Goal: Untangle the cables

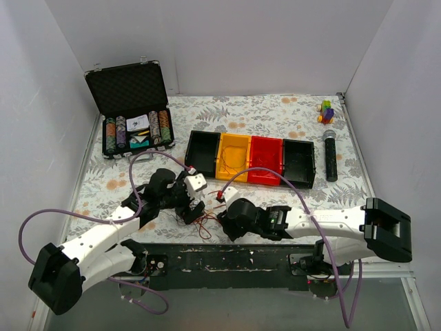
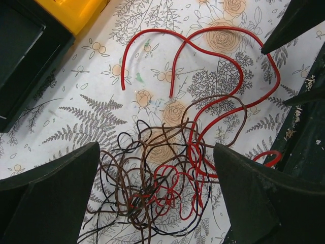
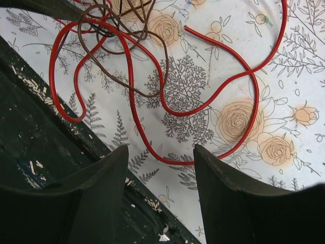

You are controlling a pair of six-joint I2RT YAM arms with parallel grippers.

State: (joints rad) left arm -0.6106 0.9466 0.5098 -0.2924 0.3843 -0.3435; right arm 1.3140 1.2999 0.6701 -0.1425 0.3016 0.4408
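Cables [image 1: 200,222] lie knotted near the table's [image 1: 275,110] front edge, between your claws, long red loops arching toward the trays [image 1: 249,158]. Left claw [image 2: 156,147] gapes wide over the knot; right claw [image 3: 161,147] is parted and empty.

The left arm [image 1: 103,238] reaches from the near left corner of the table [image 1: 275,110] toward the middle, its wrist bent downward. The left gripper [image 2: 156,152] points down at the tabletop, jaws spread wide, gripping nothing. The right arm [image 1: 331,222] lies low along the near edge, stretched leftward. The right gripper [image 3: 160,152] tilts down over that edge, jaws apart, clamping nothing.
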